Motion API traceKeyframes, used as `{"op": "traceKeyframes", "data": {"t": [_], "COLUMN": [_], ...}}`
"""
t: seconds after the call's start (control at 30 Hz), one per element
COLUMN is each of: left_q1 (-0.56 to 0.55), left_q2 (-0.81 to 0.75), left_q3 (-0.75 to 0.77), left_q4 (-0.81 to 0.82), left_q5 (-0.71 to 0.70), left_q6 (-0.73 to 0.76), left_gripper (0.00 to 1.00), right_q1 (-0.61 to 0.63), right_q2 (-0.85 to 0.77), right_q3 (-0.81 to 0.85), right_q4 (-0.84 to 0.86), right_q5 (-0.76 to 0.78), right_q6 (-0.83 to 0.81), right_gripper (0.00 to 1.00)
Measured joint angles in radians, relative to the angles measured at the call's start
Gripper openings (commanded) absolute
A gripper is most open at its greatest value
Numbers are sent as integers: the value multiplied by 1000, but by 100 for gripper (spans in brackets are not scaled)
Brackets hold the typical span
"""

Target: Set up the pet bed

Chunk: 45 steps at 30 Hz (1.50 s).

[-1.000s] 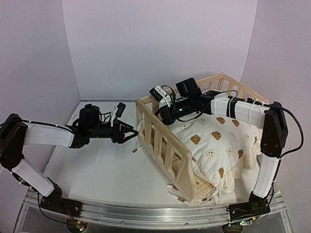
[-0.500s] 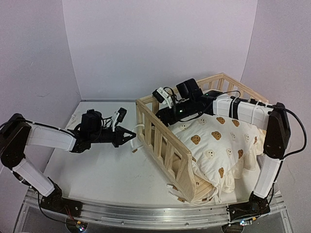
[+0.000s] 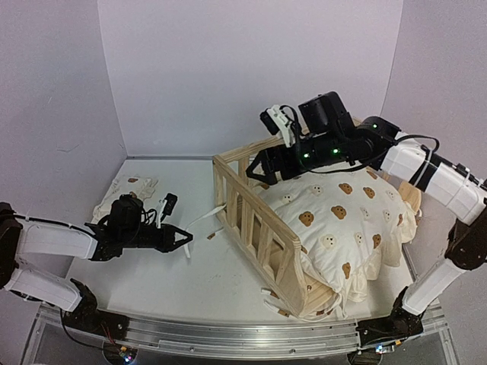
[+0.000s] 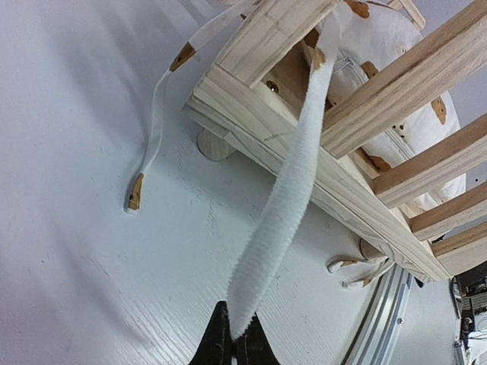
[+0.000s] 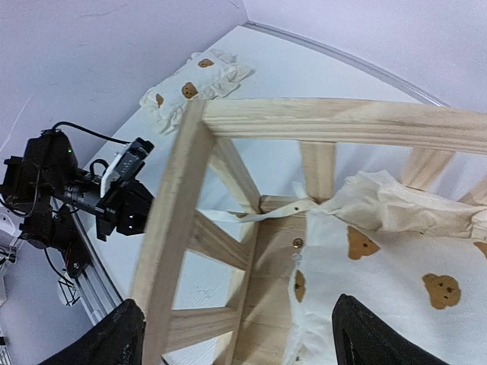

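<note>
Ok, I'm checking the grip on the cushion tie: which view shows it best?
Left wrist: the tie runs large from the shut left tool up to the pet bed frame. Top external shows it as a thin line; right wrist shows only a stretch near the cushion.

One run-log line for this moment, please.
left gripper shut on cushion tie | right gripper open above frame | pillow on table, left of frame

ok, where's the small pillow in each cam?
Top external: small pillow at left, mid-height, well left of the pine frame.
Left wrist: not in it.
Right wrist: pillow at upper left of centre, beyond the frame's top rail.
Shared landmark: the pine frame, seen in all three views.
</note>
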<state>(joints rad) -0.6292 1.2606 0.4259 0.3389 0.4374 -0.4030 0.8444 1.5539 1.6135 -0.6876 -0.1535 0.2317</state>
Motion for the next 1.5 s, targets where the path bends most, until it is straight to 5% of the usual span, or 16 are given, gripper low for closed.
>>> {"op": "traceKeyframes", "data": {"t": [0.33, 0.77, 0.93, 1.17, 1.3, 1.5], "left_q1": [0, -1, 0, -1, -1, -42], "left_q2": [-197, -281, -446, -773, -734, -412], "left_q3": [-160, -293, -331, -401, -407, -306], "left_q4": [-10, -9, -19, -36, -60, -76], "left_q5": [43, 9, 87, 147, 155, 171], "left_q6": [-177, -411, -441, -554, -583, -477], "left_gripper": [0, 0, 0, 0, 0, 0], "right_q1": [212, 238, 245, 247, 229, 151], "right_q2": [205, 369, 404, 424, 424, 383], "right_q3": [199, 398, 447, 475, 475, 422], "right_q4": [-105, -197, -217, -224, -213, -191], "right_q5": [257, 397, 439, 434, 376, 187], "right_q6": [-90, -286, -269, -278, -298, -417], "right_gripper": [87, 39, 33, 2, 0, 0]}}
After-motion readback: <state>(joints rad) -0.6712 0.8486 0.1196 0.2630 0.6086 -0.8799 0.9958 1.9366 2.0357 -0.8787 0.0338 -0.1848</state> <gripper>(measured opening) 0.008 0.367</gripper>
